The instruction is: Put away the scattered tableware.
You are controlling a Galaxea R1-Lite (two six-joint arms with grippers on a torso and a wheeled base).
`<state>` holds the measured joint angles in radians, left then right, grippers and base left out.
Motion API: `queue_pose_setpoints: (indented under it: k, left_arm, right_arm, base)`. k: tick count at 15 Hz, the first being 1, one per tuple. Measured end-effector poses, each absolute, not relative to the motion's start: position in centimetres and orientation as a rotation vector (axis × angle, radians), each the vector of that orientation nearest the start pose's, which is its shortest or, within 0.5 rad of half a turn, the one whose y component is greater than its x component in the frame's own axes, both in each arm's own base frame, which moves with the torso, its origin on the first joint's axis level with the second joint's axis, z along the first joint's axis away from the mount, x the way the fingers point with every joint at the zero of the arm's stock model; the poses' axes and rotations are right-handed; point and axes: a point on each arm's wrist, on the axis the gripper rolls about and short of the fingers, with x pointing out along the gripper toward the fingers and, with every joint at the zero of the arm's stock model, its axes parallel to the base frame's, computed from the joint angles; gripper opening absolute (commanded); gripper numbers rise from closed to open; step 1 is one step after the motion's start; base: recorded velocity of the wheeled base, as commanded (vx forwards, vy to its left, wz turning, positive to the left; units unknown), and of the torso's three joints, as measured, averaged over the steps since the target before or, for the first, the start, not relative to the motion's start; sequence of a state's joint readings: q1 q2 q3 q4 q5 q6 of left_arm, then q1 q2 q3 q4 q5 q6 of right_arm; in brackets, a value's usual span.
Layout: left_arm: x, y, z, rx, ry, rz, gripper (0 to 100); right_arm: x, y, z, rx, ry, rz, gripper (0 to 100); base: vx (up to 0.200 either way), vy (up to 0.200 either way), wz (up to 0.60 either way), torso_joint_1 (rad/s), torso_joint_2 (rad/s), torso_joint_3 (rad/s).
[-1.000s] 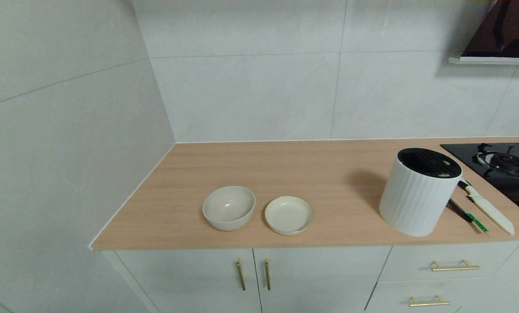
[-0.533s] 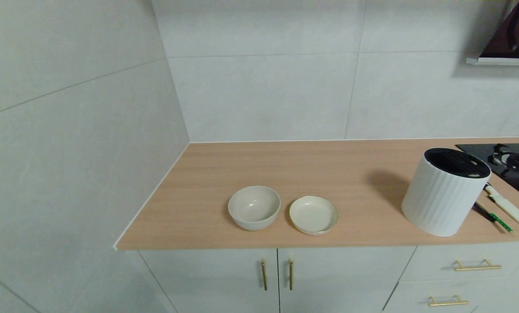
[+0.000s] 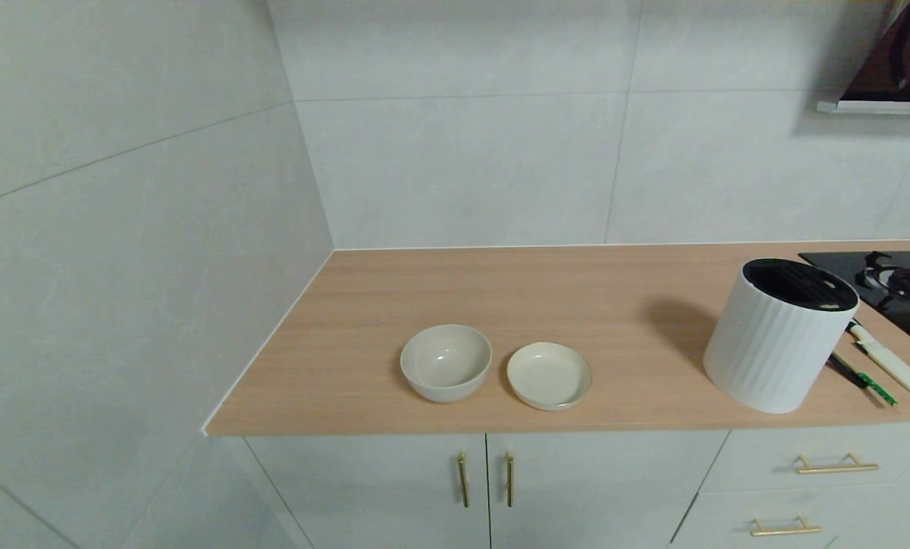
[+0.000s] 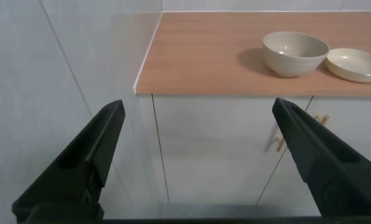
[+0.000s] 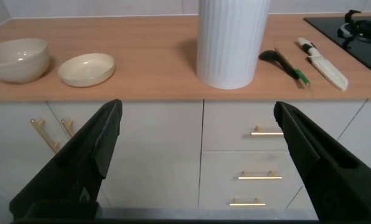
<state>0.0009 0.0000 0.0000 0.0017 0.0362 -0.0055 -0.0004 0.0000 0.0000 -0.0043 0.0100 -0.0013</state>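
A cream bowl (image 3: 445, 372) and a shallow cream plate (image 3: 549, 375) sit side by side near the front edge of the wooden counter (image 3: 516, 297). To their right stands a white ribbed holder (image 3: 779, 345) with a black slotted top. Beside it lie a white-handled knife (image 3: 893, 364) and a black-and-green utensil (image 3: 863, 375). My left gripper (image 4: 197, 106) is open in front of the cabinet, below counter height, with the bowl (image 4: 295, 53) and plate (image 4: 358, 64) ahead. My right gripper (image 5: 197, 106) is open too, facing the holder (image 5: 230, 40), knife (image 5: 322, 62) and plate (image 5: 86, 68).
A gas stove (image 3: 901, 286) takes up the counter's far right end. Tiled walls close off the left side and the back. Cabinet doors and drawers with gold handles (image 3: 485, 479) lie under the counter. Bare counter stretches behind the bowl and plate.
The head camera turned left, so the whole picture shifted right, then held. Nothing on the counter moved.
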Motion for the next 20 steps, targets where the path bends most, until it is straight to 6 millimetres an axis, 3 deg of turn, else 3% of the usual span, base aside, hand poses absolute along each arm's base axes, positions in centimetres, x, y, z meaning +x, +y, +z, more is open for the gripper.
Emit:
queue_pose_setpoints:
  k: [7, 20]
  left_arm:
    - [-2.28, 0.08, 7.53, -0.006, 0.002, 0.037, 100]
    - [-2.28, 0.08, 7.53, -0.006, 0.002, 0.037, 100]
  right_arm:
    - [-2.28, 0.02, 7.59, -0.002, -0.004, 0.010, 100]
    - [-2.28, 0.02, 7.59, -0.001, -0.004, 0.010, 100]
  base:
    - [0.000, 0.000, 0.00, -0.108, 0.24, 0.132]
    - [0.000, 0.000, 0.00, -0.233, 0.53, 0.292]
